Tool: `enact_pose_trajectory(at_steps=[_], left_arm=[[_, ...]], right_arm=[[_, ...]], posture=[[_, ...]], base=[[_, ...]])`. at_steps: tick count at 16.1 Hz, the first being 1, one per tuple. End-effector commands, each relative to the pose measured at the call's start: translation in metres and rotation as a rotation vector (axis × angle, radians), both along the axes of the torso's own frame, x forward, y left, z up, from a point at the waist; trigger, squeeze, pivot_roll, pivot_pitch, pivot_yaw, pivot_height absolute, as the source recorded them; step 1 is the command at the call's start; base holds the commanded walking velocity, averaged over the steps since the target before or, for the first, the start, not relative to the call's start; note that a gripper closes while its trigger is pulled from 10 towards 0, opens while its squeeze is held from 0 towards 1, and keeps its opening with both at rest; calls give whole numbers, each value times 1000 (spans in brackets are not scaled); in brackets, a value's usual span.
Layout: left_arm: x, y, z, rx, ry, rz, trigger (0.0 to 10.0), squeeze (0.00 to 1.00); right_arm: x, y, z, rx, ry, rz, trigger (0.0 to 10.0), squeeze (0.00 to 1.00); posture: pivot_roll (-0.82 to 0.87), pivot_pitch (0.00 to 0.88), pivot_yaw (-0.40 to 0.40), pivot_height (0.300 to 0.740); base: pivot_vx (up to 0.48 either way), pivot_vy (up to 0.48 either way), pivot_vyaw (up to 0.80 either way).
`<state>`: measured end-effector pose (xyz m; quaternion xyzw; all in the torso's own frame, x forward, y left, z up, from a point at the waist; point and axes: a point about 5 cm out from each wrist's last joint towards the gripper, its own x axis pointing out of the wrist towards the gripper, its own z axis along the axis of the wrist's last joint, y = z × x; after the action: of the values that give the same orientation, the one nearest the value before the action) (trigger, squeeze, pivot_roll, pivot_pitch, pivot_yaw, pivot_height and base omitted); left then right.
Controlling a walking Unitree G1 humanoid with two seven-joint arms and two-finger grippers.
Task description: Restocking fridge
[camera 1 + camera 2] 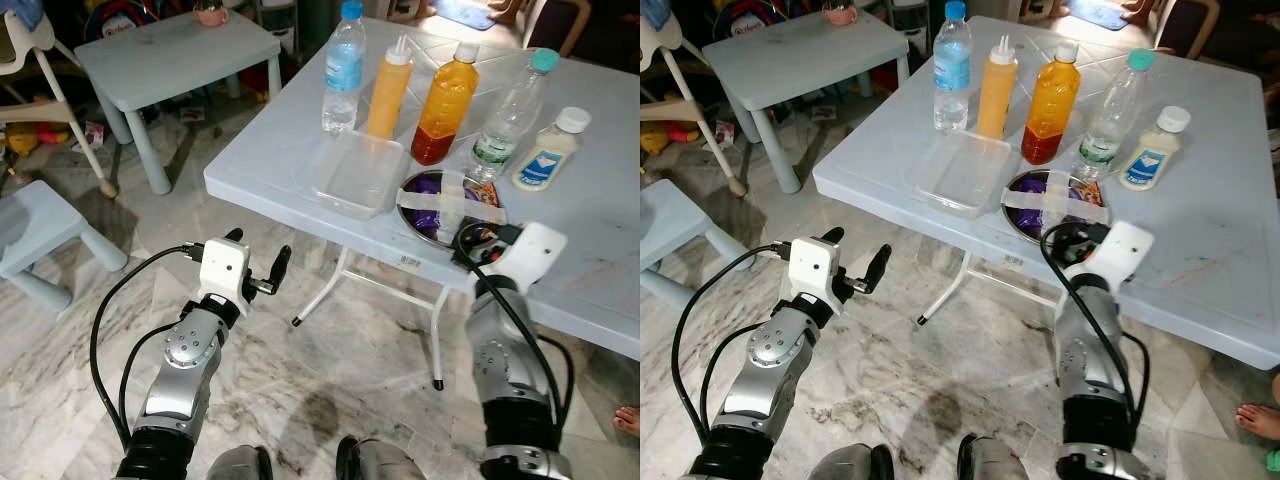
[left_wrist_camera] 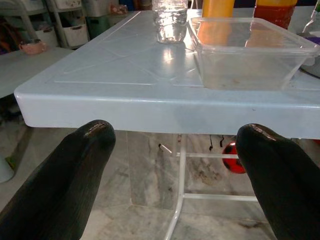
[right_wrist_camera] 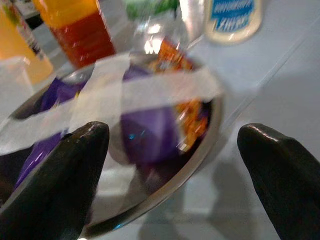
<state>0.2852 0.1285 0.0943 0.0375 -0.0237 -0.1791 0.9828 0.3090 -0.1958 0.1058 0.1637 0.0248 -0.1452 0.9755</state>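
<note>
To the left of the big table you have a smaller pale blue table (image 1: 170,55) with a pink cup (image 1: 210,14) on it. A white high chair (image 1: 40,70) stands at your far left, and a low blue stool (image 1: 45,235) sits nearer, all on a marbled tile floor (image 1: 330,360). A person's bare toes (image 1: 628,420) show at the right edge.

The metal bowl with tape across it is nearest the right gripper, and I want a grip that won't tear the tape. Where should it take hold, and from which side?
Probably the near rim of the metal bowl, approached from the table's front edge, where the right gripper is open. The tape strips cross the top, so a top grasp looks blocked; the thin rim suits one finger inside, one outside.
</note>
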Motion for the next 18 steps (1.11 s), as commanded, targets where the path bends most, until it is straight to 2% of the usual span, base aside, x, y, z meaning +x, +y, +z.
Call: enact_pose_trajectory(at_steps=[1, 5, 9, 10, 11, 12, 13, 14, 15, 18], left_arm=[[-3, -1, 1, 21, -3, -11, 10000, 0], [-2, -1, 2, 26, -5, -16, 10000, 0], [-1, -2, 3, 27, -6, -16, 10000, 0], [-2, -2, 2, 27, -6, -17, 10000, 0], [-2, -3, 2, 26, -5, -19, 10000, 0], [-2, -3, 2, 26, -6, -20, 10000, 0], [-2, -4, 3, 25, -7, -20, 10000, 0], [-2, -4, 3, 24, -8, -20, 10000, 0], [-1, -4, 4, 24, -9, -20, 10000, 0], [-1, -4, 4, 26, -11, -23, 10000, 0]], right_arm=[[0, 5, -7, 28, 36, 25, 10000, 0], [-3, 23, -7, 55, 35, 78, 10000, 0], [-3, 25, -3, 100, 33, 78, 10000, 0], [-2, 24, -3, 105, 33, 72, 3373, 0], [-2, 21, -4, 100, 41, 59, 2196, 0], [-2, 18, -5, 112, 49, 42, 2078, 0], [-2, 14, -6, 115, 56, 25, 824, 0], [-2, 11, -6, 119, 61, 9, 941, 0], [-1, 8, -5, 123, 61, -8, 118, 0], [2, -4, -1, 115, 50, -52, 157, 0]], posture=[[-19, 133, -6, 740], [-18, 136, -4, 740], [-21, 137, -3, 740], [-21, 137, -3, 740], [-21, 137, -4, 740], [-21, 137, -3, 740], [-20, 136, -3, 740], [-19, 136, -3, 740], [-20, 137, -1, 740], [-20, 138, 2, 740]], base=[[0, 0, 0], [0, 0, 0], [0, 0, 0], [0, 0, 0], [0, 0, 0], [0, 0, 0], [0, 0, 0], [0, 0, 0], [0, 0, 0], [0, 0, 0]])
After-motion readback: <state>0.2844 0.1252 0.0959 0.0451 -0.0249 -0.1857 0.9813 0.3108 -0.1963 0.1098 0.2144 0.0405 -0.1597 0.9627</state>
